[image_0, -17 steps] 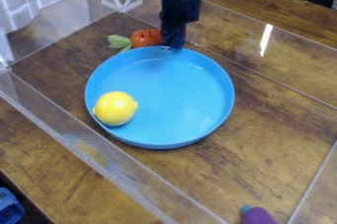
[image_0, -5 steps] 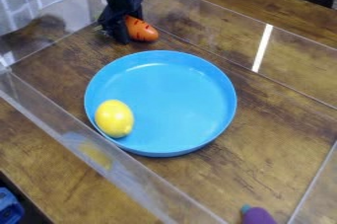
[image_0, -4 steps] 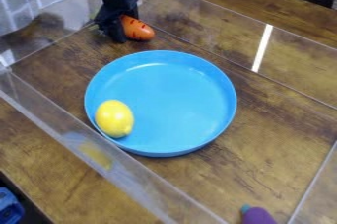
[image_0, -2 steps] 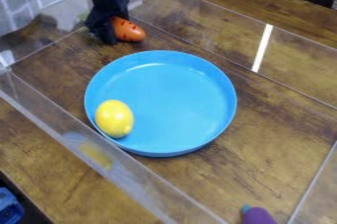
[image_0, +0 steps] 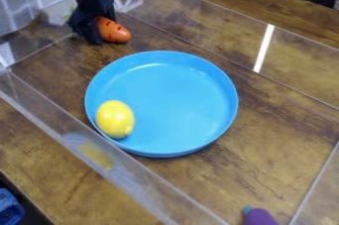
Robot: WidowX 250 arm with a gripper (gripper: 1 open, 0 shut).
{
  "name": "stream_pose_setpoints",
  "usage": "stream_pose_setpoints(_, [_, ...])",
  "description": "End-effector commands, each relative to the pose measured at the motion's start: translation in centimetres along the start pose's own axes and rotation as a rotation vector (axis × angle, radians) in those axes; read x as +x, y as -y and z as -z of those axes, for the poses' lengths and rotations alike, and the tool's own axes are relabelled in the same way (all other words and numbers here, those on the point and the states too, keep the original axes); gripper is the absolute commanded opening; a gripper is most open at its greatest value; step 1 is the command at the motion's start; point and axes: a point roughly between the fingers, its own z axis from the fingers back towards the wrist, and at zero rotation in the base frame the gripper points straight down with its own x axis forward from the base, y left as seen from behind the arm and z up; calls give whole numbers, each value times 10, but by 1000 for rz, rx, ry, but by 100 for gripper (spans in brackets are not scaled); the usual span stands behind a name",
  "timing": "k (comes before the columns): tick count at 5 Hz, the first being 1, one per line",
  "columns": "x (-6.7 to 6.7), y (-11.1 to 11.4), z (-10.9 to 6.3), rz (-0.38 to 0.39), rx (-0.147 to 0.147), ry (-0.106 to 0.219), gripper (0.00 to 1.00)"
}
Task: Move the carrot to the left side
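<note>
Here, as we find things:

- Gripper (image_0: 103, 33): black, pointing steeply down at the far left of the table, its tips at the tabletop. We see the jaws set part-way apart with the orange body between them, so we read them as closed on the carrot; how firm the contact is we cannot tell.
- Carrot (image_0: 115, 33): small, orange, lying low between the jaws with most of its body showing on the gripper's right side. We cannot tell whether it is lifted or dragged; held this low, it seems placed for a slide across the wood.
- Plate (image_0: 199, 70): blue, nearer the camera and to the right of the gripper, close but apart from it. We judge the carrot is kept outside its rim, so the path to the left avoids it.
- Lemon (image_0: 115, 119): yellow, on the plate's near left part, well in front of the gripper; no part of the task.
- Purple object (image_0: 259, 216): at the bottom edge, far from the gripper, half cut off.
- Table (image_0: 284, 150): dark wood with clear walls around it; the left wall lies just beyond the gripper, so little room is left.
</note>
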Motion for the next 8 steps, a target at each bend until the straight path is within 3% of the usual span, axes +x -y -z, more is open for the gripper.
stream_pose_setpoints(1, [-15, -1, -25, 24, 38, -10, 0])
stream_pose_setpoints(3, [-16, 4, -42, 100, 34, 20, 0])
stream_pose_setpoints(5, [-12, 2, -56, 124, 34, 27, 0])
stream_pose_setpoints(7, [-4, -11, -58, 225, 36, 56, 0])
stream_pose_setpoints(8, [7, -14, -71, 243, 46, 64, 0])
